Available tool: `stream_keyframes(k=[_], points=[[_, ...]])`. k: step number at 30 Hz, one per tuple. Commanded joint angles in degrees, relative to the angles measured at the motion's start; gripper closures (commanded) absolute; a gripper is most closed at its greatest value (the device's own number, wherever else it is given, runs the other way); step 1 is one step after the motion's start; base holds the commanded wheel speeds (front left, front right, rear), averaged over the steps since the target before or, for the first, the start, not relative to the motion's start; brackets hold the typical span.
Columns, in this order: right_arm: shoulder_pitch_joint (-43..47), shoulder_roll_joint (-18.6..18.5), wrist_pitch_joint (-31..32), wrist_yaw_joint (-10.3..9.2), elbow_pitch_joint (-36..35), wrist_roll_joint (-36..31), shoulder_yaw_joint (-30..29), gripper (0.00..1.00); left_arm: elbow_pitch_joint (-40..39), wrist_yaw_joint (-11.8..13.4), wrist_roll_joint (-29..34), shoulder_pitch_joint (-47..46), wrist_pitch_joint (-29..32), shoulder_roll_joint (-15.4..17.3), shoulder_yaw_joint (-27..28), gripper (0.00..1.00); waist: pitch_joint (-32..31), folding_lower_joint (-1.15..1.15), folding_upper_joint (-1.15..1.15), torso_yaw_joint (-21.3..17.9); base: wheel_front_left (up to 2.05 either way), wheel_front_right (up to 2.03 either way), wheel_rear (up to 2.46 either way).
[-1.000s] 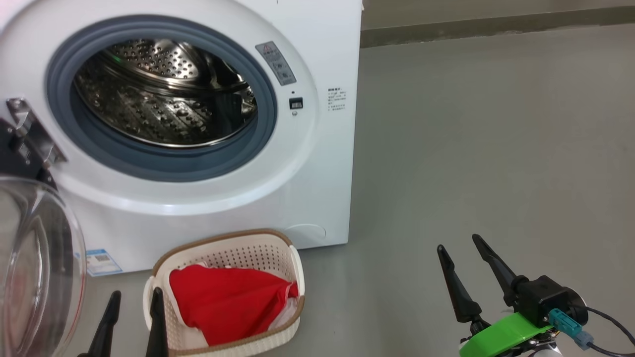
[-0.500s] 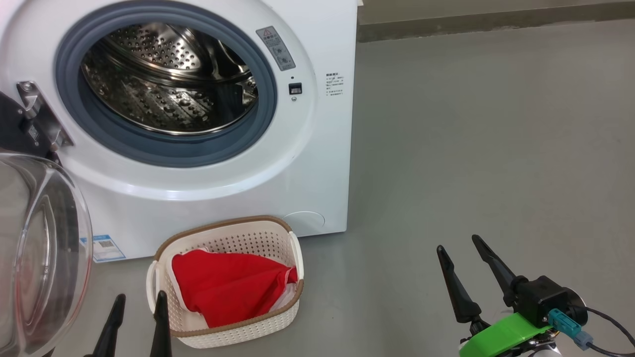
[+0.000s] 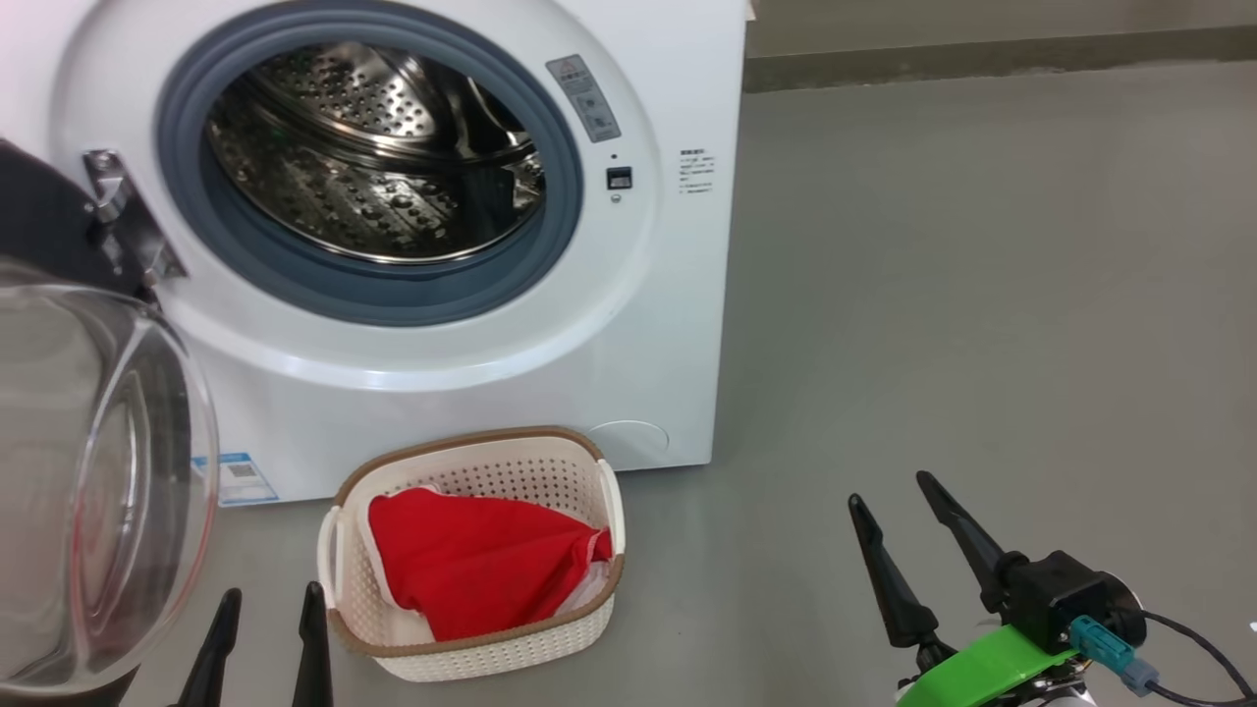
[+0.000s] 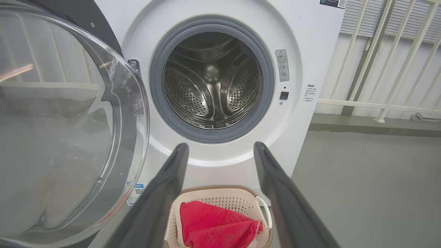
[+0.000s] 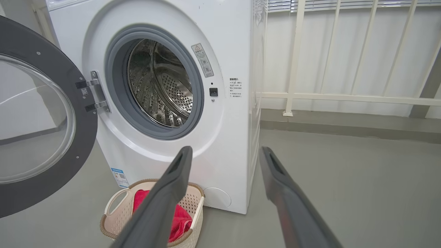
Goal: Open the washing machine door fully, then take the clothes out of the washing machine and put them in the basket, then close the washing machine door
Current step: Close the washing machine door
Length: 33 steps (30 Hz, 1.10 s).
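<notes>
The white washing machine (image 3: 678, 295) stands with its steel drum (image 3: 383, 187) showing no fabric. The washing machine door (image 3: 98, 471) hangs swung open at the left, its glass bowl bulging toward me. On the floor in front sits the cream basket (image 3: 491, 663), and the red clothes (image 3: 471, 560) lie inside it. My left gripper (image 3: 270, 591) is open, just left of the basket and touching nothing. My right gripper (image 3: 889, 488) is open above bare floor to the right. The left wrist view has the left gripper (image 4: 221, 145) facing the drum (image 4: 212, 79), with the clothes (image 4: 213, 224) below.
Grey floor (image 3: 982, 295) stretches to the right of the machine. A low kerb (image 3: 982, 54) runs along the back. A white railing (image 5: 296, 69) stands behind the machine. The open door (image 5: 82, 137) takes up the space on the machine's left.
The head camera has shifted, so the machine and basket sit further right in the picture. Both grippers stay open and the clothes lie in the basket as before.
</notes>
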Motion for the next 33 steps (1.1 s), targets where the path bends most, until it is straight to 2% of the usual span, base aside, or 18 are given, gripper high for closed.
stream_keyframes(k=[1,33], points=[[-1.2,0.0,-0.4,0.37,-1.2,0.4,1.4,0.0,-1.2,0.2,0.3,-1.8,-0.7,0.2,2.0,0.0,-0.2,0.0,0.0,0.9,0.0,0.0,0.0],[0.3,0.0,-0.4,0.37,-1.7,3.7,5.6,0.0,-4.4,2.5,2.8,2.3,-0.3,0.9,1.6,0.0,-3.9,0.0,0.0,22.5,0.0,0.0,0.0]])
